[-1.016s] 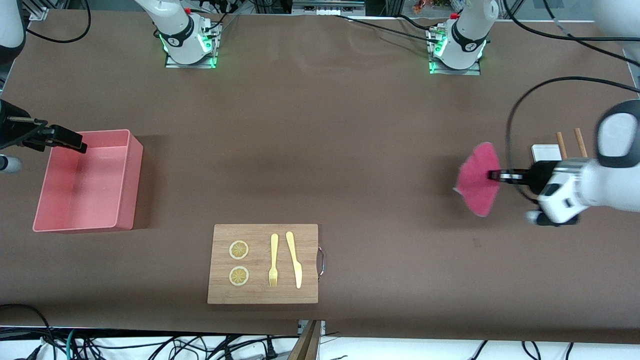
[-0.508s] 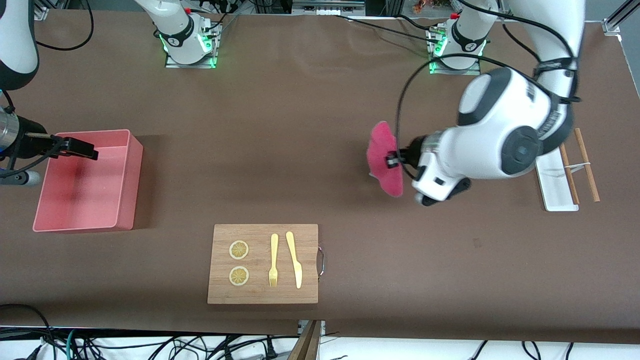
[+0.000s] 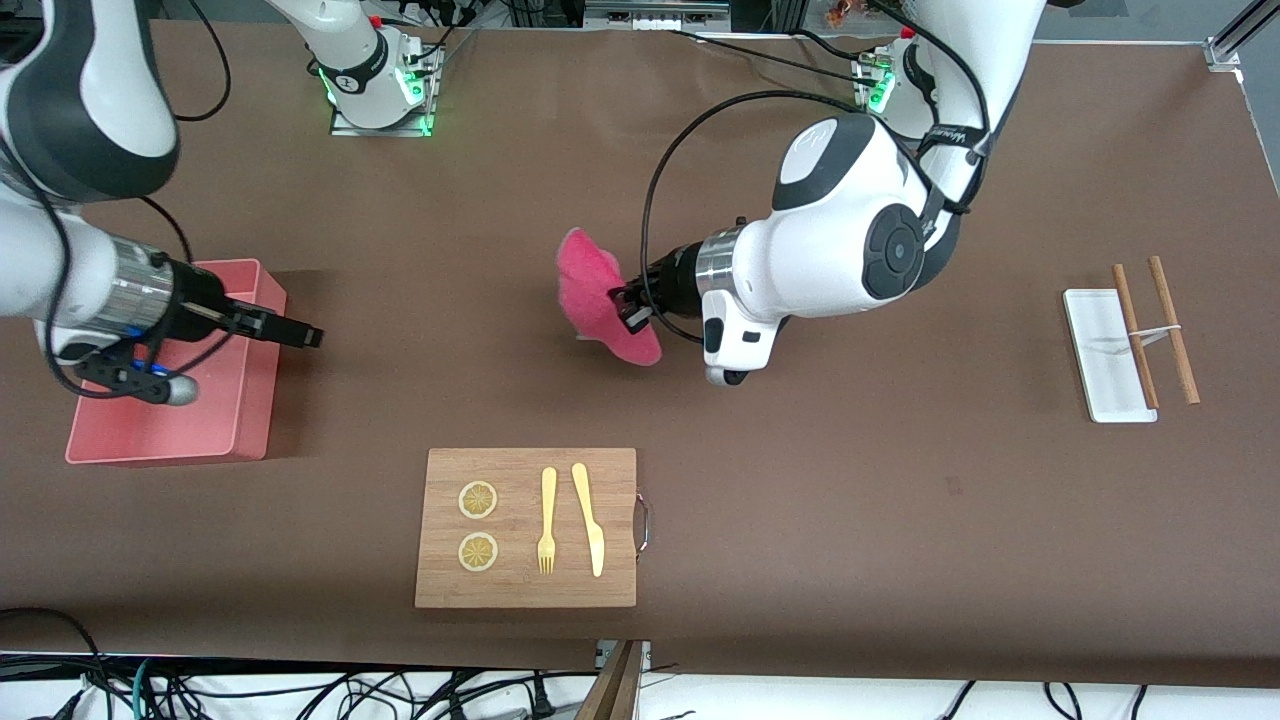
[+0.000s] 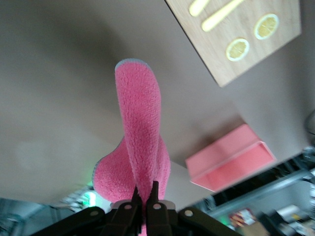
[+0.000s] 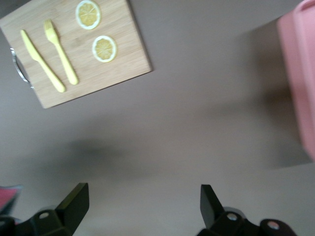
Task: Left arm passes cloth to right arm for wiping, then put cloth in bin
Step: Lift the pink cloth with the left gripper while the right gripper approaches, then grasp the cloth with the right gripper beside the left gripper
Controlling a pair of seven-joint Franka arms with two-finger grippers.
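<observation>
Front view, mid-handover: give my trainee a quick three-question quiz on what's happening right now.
1. True or false: the left pincer is shut on the cloth.
2. The right pincer is: A) shut on the cloth, B) open, by the bin, C) down on the wooden board.
3. Fill in: on the wooden board lie two lemon slices, a fork and a ____.

Key: 1 true. 2 B. 3 knife.
</observation>
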